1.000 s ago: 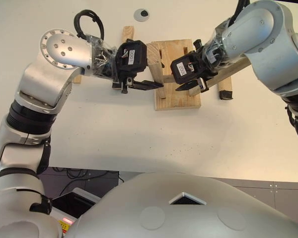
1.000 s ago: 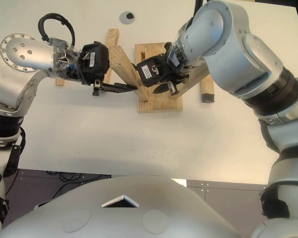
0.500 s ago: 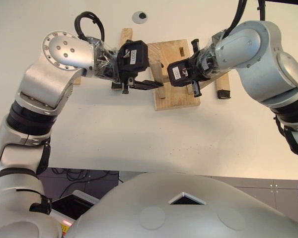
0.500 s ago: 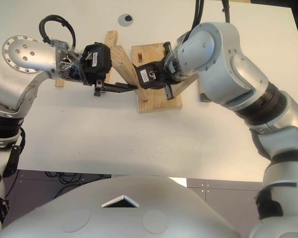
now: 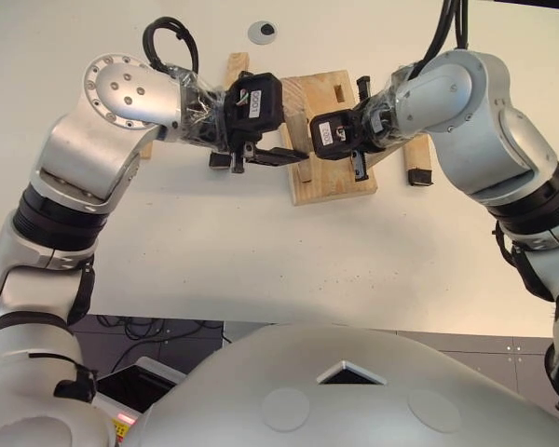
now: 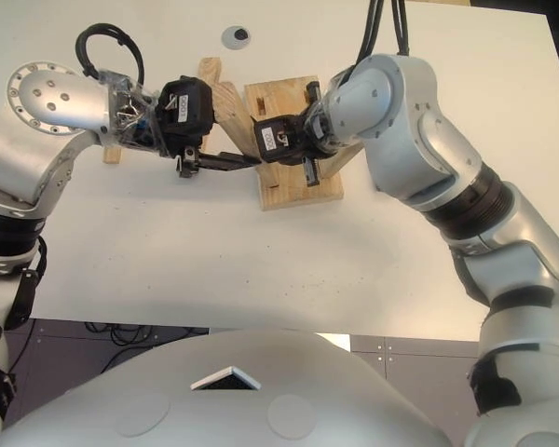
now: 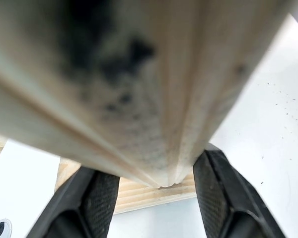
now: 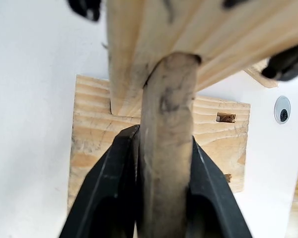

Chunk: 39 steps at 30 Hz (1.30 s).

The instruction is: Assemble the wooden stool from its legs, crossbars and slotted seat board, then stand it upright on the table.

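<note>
Leg [image 7: 139,74] in L tool [image 7: 154,166], crossbar [image 8: 166,124] in R tool [image 8: 163,139] — over seat board [image 8: 89,134]

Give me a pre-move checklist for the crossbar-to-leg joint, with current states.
1. Left jaws shut on leg: ok.
2. Right jaws shut on crossbar: ok.
3. Crossbar end touching the leg: ok.
4. Crossbar fully seated in the leg: cannot tell.
5. Seat board flat on table, slots facing up: ok.
</note>
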{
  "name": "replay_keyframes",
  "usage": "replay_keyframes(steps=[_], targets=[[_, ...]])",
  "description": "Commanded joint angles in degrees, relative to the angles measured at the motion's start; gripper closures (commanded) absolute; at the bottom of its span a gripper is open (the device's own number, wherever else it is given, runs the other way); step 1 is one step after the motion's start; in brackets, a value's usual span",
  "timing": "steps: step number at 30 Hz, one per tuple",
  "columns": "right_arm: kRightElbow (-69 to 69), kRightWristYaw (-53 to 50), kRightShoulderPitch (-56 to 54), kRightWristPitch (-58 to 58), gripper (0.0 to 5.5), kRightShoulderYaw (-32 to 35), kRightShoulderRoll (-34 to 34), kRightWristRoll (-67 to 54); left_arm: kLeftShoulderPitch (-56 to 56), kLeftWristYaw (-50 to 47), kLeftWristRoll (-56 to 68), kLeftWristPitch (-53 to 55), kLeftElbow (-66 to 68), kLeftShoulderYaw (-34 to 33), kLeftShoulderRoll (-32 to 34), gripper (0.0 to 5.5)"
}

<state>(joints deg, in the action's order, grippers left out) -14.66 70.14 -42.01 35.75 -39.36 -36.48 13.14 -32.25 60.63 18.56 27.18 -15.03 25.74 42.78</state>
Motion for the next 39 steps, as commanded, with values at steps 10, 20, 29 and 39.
replay_keyframes(steps=[10,20,29,39], targets=[[-5.6,6.9,-5.0,3.4,2.31,16.5,-8.9,-11.8,3.3,3.6,-6.0,2.7,1.1,5.8,4.3,3.46],[8.6,-2.2,-12.4,10.5,1.4,34.7,-8.5,-20.7,-0.3,5.6,-6.1,0.0,2.6,2.1,4.2,2.45],[15.4,-7.5,2.9,22.1,1.4,64.1,-8.5,-37.6,1.6,0.2,-9.1,-0.9,8.7,-6.1,3.4,1.5],[2.2,10.0,37.4,12.0,1.4,46.9,-9.7,-43.0,11.8,-20.0,-0.1,-4.8,16.5,-19.4,-20.0,1.5]])
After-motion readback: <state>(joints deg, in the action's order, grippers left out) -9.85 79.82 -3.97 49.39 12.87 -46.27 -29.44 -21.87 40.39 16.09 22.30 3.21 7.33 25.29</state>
